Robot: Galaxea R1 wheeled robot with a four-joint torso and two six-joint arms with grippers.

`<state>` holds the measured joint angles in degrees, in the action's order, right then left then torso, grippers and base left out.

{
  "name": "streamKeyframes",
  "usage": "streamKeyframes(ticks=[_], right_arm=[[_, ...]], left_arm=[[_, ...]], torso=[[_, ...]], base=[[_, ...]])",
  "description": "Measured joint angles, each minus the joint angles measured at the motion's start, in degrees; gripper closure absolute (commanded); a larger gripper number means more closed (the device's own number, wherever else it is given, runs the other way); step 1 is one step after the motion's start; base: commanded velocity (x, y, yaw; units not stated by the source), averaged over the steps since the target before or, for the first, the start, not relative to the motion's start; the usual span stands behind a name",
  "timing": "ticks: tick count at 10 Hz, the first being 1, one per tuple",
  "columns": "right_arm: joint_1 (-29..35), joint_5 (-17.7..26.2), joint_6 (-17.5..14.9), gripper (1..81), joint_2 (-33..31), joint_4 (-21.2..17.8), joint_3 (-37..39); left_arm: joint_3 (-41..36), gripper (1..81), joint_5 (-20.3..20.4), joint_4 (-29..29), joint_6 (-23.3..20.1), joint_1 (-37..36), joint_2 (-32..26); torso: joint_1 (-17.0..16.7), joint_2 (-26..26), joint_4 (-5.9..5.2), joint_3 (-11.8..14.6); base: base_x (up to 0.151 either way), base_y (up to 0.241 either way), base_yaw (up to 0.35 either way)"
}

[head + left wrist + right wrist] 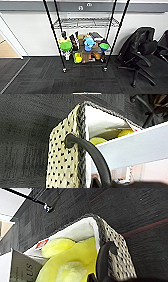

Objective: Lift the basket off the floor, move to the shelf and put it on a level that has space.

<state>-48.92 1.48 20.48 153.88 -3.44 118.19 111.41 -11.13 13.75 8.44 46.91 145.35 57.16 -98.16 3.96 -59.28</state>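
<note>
Two wrist views show the basket [65,156] close up above the floor [82,80], a dark handle at each end; each gripper grips its handle. Ahead stands the shelf [85,23].

Even indoor light, soft focus in all three views.

Head view: the white wall [30,35] is bright and flat, no hard glare; the carpet floor [82,82] reads dark, with a faint shadow under the shelf [85,23]. The shelf's black poles splay outward toward the top, a wide-angle bend. The items on the low tier smear together. Left wrist view: the basket [62,159] weave is blurred up close, its white lining [100,121] well lit, the carpet behind dim and streaked. Right wrist view: the yellow items [75,255] glow bright, edges soft; the carpet is dark.
</note>
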Motion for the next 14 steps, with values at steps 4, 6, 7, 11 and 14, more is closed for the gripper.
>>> streamKeyframes(ticks=[4,6,7,11,14], right_arm=[[0.2,-0.4,0.0,81.1,0.0,0.0,-0.1],[0.3,-0.4,0.0,81.1,0.0,0.0,-0.2],[0.5,-0.4,0.1,81.1,0.0,0.0,-0.3],[0.9,-1.0,0.2,81.1,-0.5,-0.1,-1.0],[1.3,-1.3,0.2,81.1,-0.8,-0.1,-1.2]], left_arm=[[0.0,81.1,0.4,0.0,0.0,-0.2,0.0],[-0.1,81.1,0.5,0.1,0.0,-0.3,0.0],[-0.3,81.1,0.5,0.1,0.0,-0.5,0.0],[-0.4,81.1,0.9,0.1,-0.1,-0.9,-0.1],[-0.4,81.1,1.1,0.2,-0.1,-1.2,0.0]], torso=[[-5.1,7.9,0.00,0.0],[-7.6,11.8,0.00,0.0],[-8.9,13.8,0.00,0.0],[-13.9,21.6,0.00,0.0],[-17.8,27.6,0.00,0.0]], base=[[0.000,0.000,0.000],[0.000,0.000,0.000],[0.000,0.000,0.000],[0.000,0.000,0.000],[0.000,0.000,0.000]])
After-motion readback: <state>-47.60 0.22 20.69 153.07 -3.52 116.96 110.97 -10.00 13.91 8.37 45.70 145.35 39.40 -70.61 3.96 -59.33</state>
